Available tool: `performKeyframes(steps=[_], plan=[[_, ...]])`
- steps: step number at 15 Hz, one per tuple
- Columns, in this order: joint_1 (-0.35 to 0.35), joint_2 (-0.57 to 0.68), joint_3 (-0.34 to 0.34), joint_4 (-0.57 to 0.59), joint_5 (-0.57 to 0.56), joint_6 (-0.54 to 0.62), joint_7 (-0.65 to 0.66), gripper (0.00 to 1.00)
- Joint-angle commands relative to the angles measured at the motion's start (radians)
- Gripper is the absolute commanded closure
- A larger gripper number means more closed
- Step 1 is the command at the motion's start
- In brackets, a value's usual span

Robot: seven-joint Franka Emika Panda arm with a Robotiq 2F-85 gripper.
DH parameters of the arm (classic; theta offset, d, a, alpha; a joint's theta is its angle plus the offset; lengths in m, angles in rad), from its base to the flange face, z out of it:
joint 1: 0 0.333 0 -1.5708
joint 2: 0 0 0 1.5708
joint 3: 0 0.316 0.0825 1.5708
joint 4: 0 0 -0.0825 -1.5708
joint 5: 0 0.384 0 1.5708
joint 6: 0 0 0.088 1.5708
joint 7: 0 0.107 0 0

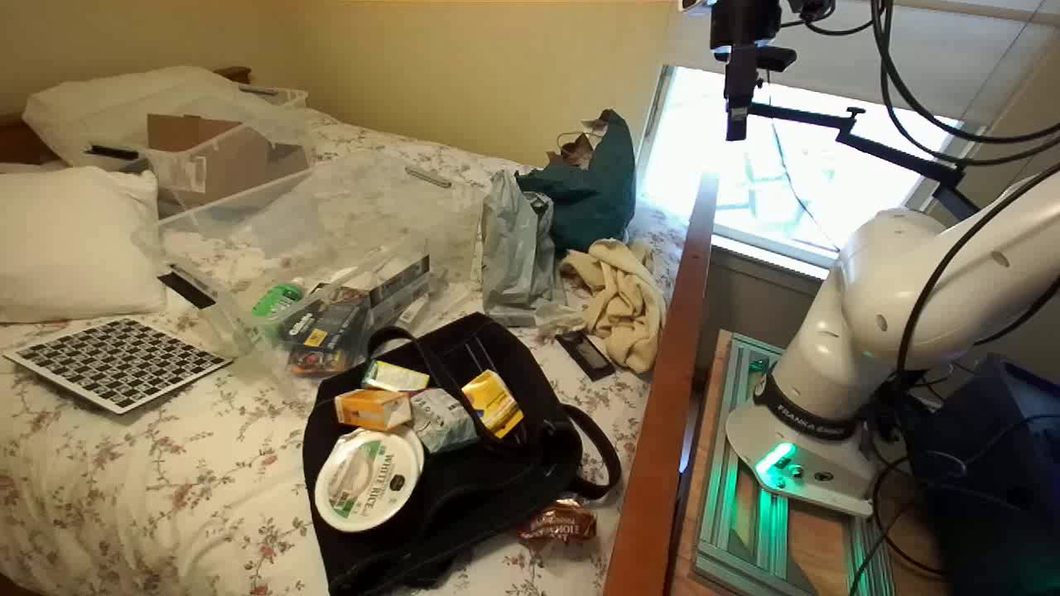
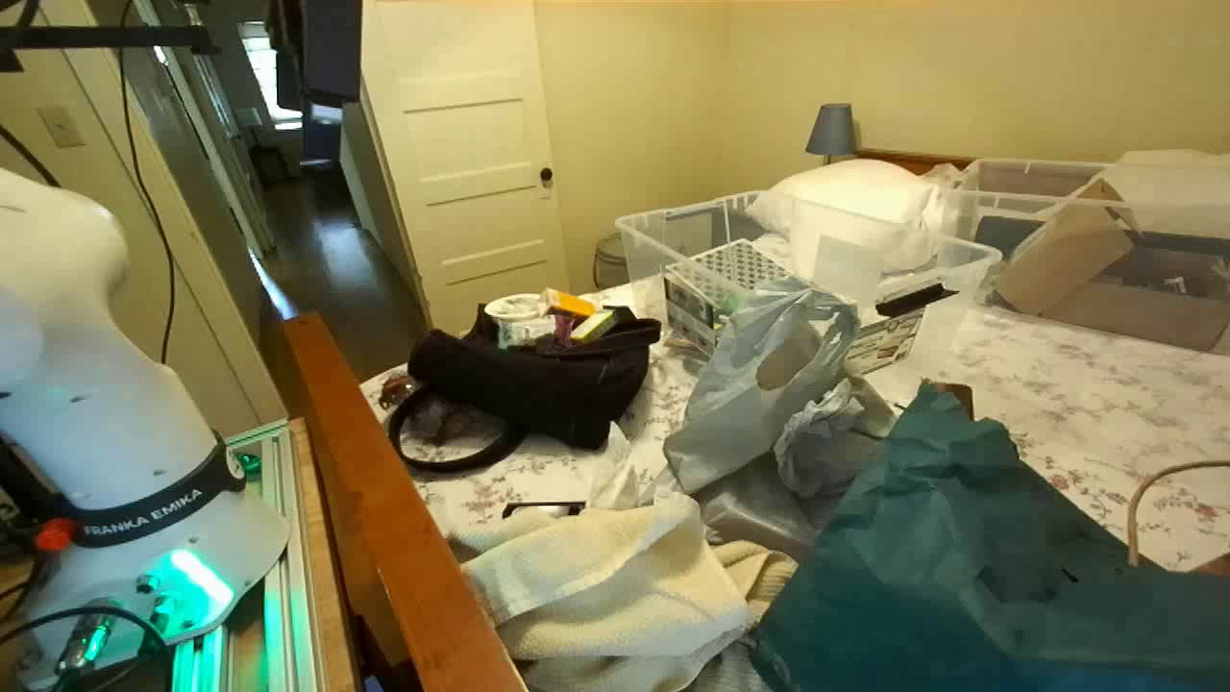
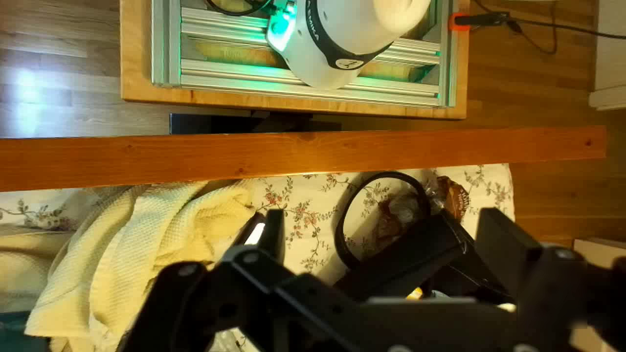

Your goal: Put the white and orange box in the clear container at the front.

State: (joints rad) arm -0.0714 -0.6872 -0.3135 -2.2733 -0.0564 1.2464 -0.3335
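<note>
There's your white and orange box, sitting up on the black bag: a small carton, bright orange on the faces you see best, white showing too, the print too small to read. It lies among packets, just beside the round white rice bowl; whether the two touch, you can't tell. A white and green pack sits behind it, a grey packet next along, then a yellow packet.

Now your gripper: jaws spread wide, well apart from the box. In an exterior view it hangs high in front of the bright window, and the box is way down on the bag, well below the jaws. Down the wrist view you get the floral bedspread and the bag's strap through the gap between the jaws, while the gripper's own body blocks much of the bag, so you can't make the box out there.

Farther out on the bedspread stands the clear container, a green bottle and printed boxes showing through its wall. Your box is outside it, on the bag nearby.
</note>
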Motion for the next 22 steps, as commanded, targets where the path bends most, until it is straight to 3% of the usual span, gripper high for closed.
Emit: performKeyframes(steps=[1,10,17,22], plan=[[-0.013,0.004,0.009,0.002,0.004,-0.001,-0.007,0.00],[-0.001,0.012,0.020,0.010,0.000,0.011,-0.013,0.00],[0.160,0.213,0.208,0.173,-0.038,0.034,-0.074,0.00],[0.193,0.353,0.275,0.312,-0.102,0.131,-0.122,0.00]])
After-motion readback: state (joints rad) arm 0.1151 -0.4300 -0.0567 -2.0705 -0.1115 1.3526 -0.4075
